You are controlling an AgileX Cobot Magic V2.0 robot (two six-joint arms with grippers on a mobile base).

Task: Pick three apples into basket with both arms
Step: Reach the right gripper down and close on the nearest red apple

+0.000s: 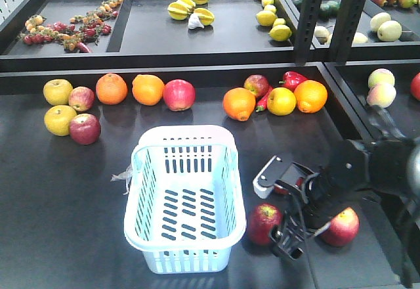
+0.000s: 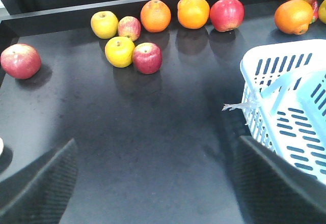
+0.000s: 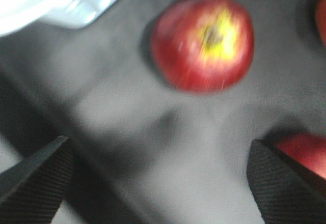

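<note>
Apple (image 3: 202, 42) ahead of right gripper (image 3: 159, 143), fingers spread (blurred view), seemingly untouched

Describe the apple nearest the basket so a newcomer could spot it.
Find the pale blue basket, front centre. By its near right corner lies a dark red apple, left of the right gripper. The red apple beyond that gripper sits farther away.

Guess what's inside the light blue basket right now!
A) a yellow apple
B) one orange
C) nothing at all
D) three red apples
C: the basket shows only its bare slotted bottom, and the nearest apple sits outside it on the table.
</note>
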